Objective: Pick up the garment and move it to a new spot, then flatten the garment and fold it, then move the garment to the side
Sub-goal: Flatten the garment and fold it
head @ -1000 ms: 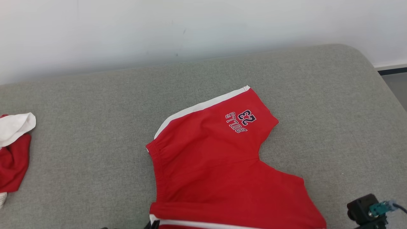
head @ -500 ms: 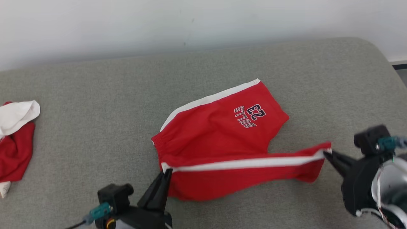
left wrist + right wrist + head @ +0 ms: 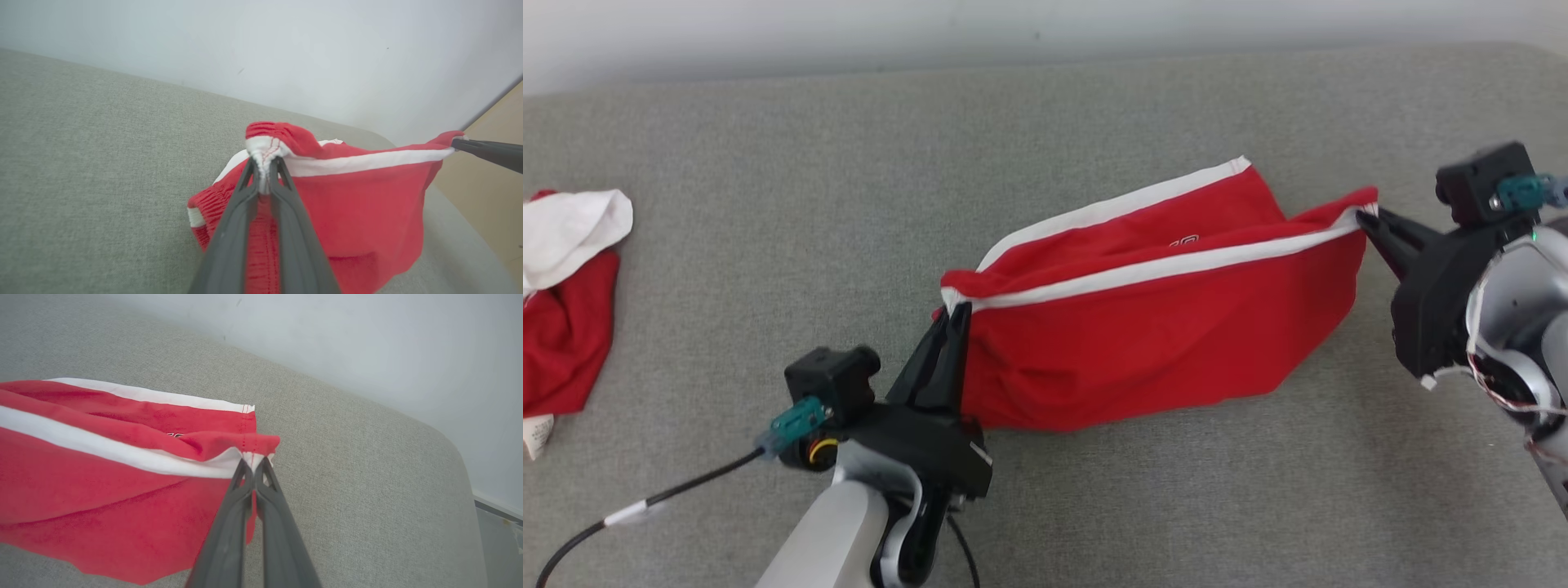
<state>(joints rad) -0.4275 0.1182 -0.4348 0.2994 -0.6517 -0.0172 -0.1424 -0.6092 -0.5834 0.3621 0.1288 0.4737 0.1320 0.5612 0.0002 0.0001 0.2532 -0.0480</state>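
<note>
Holding red shorts (image 3: 1160, 359) stretched between both grippers over a grey cushion (image 3: 768, 245).

Left gripper (image 3: 956, 314): fingers pinched together on the waistband corner, at one end of the white side stripe. Left wrist view shows gathered white and red cloth clamped between the two tips.

Right gripper (image 3: 1368, 216): fingers closed on the leg hem at the other end of the same stripe. Right wrist view shows the hem corner caught at the very tips.

White stripe runs taut between the two grips. Cloth below the stripe hangs in a loose fold, and its lower edge appears to rest on the cushion. Second leg lies behind on the cushion, with its own white stripe along the far edge. A bit of printed lettering peeks above the lifted fold, not readable.

Shorts sit right of centre on the cushion. A separate red and white garment (image 3: 564, 302) lies crumpled at the cushion's left side, well apart.
</note>
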